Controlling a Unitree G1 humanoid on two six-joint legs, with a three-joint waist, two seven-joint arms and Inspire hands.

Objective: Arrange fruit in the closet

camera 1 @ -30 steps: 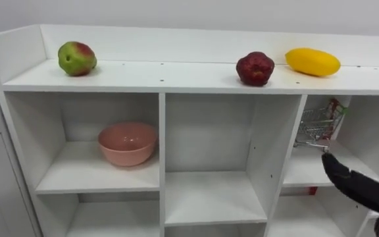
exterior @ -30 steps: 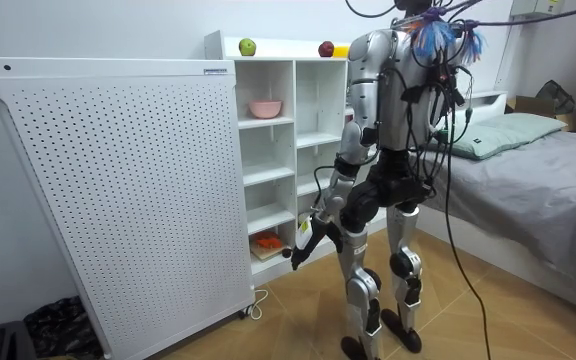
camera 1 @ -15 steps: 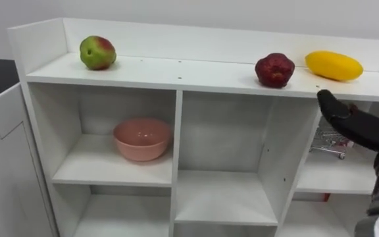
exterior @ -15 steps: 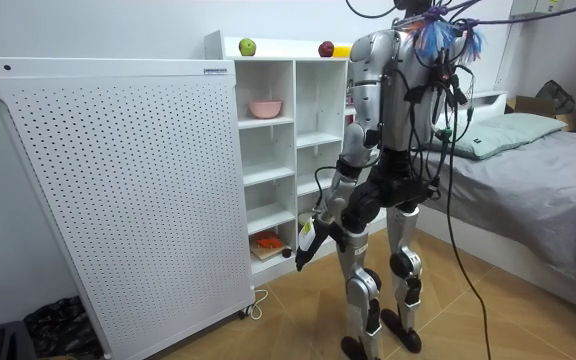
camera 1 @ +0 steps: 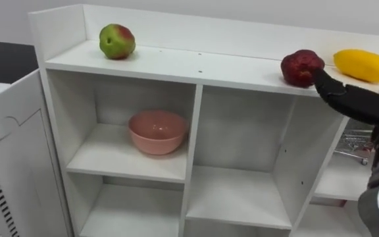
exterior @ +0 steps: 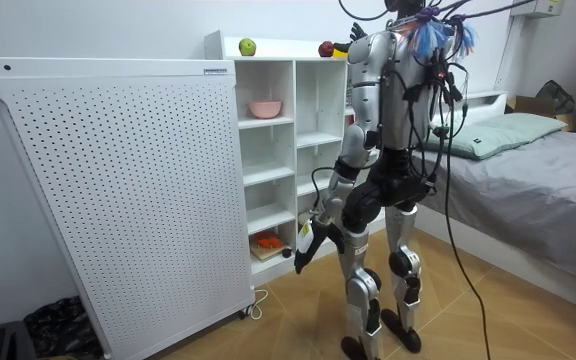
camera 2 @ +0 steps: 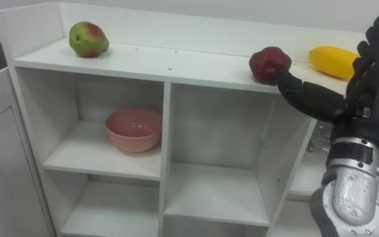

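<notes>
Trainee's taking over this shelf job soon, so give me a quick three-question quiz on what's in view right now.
1. True or false: the pink bowl stands on the top shelf.
2. Which fruit lies at the top shelf's left end? A green-red apple; B dark red fruit; C yellow fruit.
3. Fill in: the right hand, raised near the dark red fruit, is ___ (open or shut).
Key: 1 false, it stands in the upper left compartment. 2 A; the yellow fruit lies rightmost. 3 open.
</notes>
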